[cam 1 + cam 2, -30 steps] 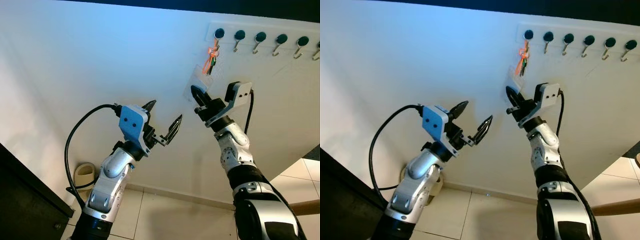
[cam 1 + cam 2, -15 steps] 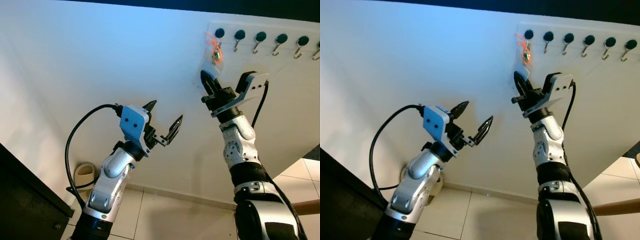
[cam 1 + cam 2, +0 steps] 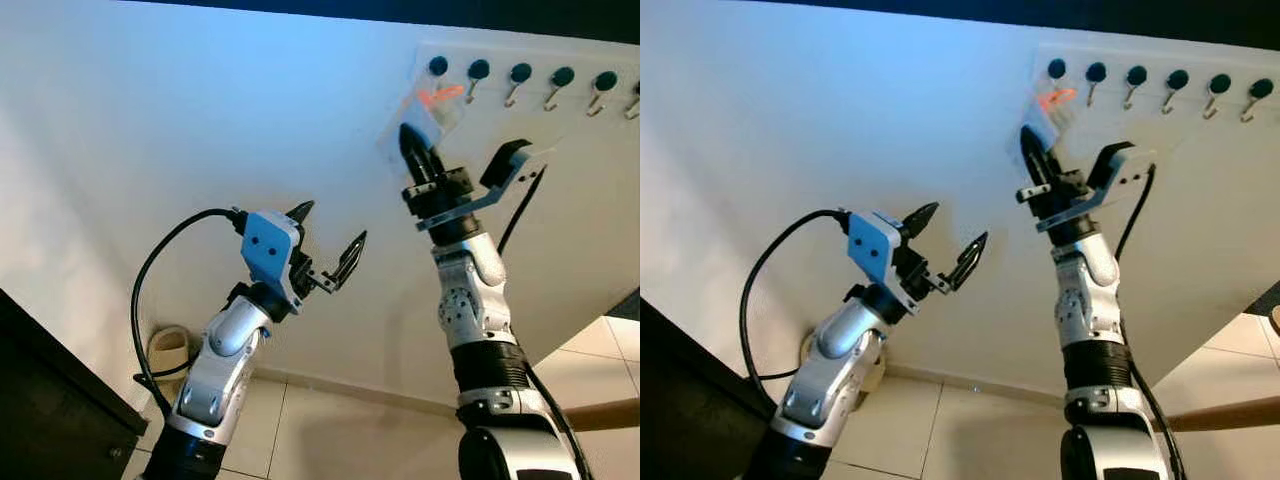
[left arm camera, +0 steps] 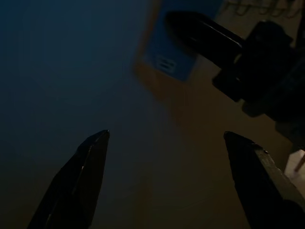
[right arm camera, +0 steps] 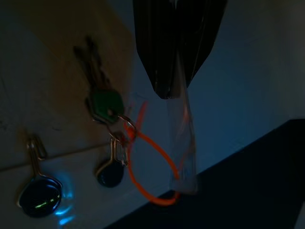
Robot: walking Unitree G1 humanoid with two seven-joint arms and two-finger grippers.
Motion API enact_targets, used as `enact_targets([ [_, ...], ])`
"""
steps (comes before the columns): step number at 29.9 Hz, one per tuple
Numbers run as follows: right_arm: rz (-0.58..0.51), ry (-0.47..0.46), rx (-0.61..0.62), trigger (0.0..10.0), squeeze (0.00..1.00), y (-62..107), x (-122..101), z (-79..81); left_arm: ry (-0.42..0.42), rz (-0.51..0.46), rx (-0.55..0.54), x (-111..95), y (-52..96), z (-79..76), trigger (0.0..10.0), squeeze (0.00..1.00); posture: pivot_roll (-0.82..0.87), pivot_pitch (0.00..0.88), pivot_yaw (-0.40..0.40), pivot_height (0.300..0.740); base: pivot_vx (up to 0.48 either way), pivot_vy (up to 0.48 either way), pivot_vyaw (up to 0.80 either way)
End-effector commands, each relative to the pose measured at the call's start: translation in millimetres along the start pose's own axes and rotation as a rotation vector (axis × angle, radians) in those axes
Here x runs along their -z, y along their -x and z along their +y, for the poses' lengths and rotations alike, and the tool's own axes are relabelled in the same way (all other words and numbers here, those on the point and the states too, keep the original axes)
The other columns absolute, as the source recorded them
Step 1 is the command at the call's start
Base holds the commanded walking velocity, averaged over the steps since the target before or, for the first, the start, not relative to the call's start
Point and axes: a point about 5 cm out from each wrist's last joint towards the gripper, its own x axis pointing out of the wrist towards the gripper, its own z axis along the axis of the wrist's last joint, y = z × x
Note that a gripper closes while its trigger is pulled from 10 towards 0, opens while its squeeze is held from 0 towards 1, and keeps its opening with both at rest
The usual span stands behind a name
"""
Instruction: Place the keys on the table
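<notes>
Hovering nearest, the left gripper [image 3: 325, 252] holds its two black fingers spread on nothing, out in front of the white wall [image 3: 180, 130]. Farther up, the right gripper [image 5: 175, 71] has its fingers clenched on a clear plastic tag [image 5: 183, 143] tied by an orange cord loop [image 5: 145, 164] to the green-headed bunch of keys [image 5: 102, 102], whose ring appears to sit on the dark round-capped wall hook [image 5: 112, 164]. Pulling outward rather than upward could snag the ring, and the thin tag might slip free. Counted: two grippers, one key bunch, six hooks in one row [image 3: 520, 75].
</notes>
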Motion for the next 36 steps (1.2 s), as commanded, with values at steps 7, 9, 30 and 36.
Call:
enact_targets([
  [7, -0.013, -0.032, 0.022, 0.0, 0.0, -3.9, -8, 2.9, 0.007, 0.017, 0.018, 4, 2.0, -4.8, 10.0, 0.0, 0.04, 0.129, -0.012, 0.74, 0.0, 0.0, 0.0],
  [9, 0.007, -0.034, 0.035, 0.0, 0.0, -6.2, -8, 0.5, 0.006, 0.017, 0.021, 4, 2.1, -5.1, 10.0, 0.0, 0.04, 0.125, -0.011, 0.74, 0.0, 0.0, 0.0],
  [30, 0.07, -0.058, 0.028, 0.0, 0.0, -38.9, -11, -1.5, 0.0, 0.027, 0.028, 6, 2.0, -6.2, 10.0, 0.0, 0.04, 0.138, -0.011, 0.74, 0.0, 0.0, 0.0],
  [36, 0.021, -0.066, 0.01, 0.9, 0.0, -46.1, -20, 1.3, 0.001, 0.027, 0.028, 5, 2.1, -6.4, 10.0, 0.0, 0.04, 0.141, -0.011, 0.74, 0.0, 0.0, 0.0],
])
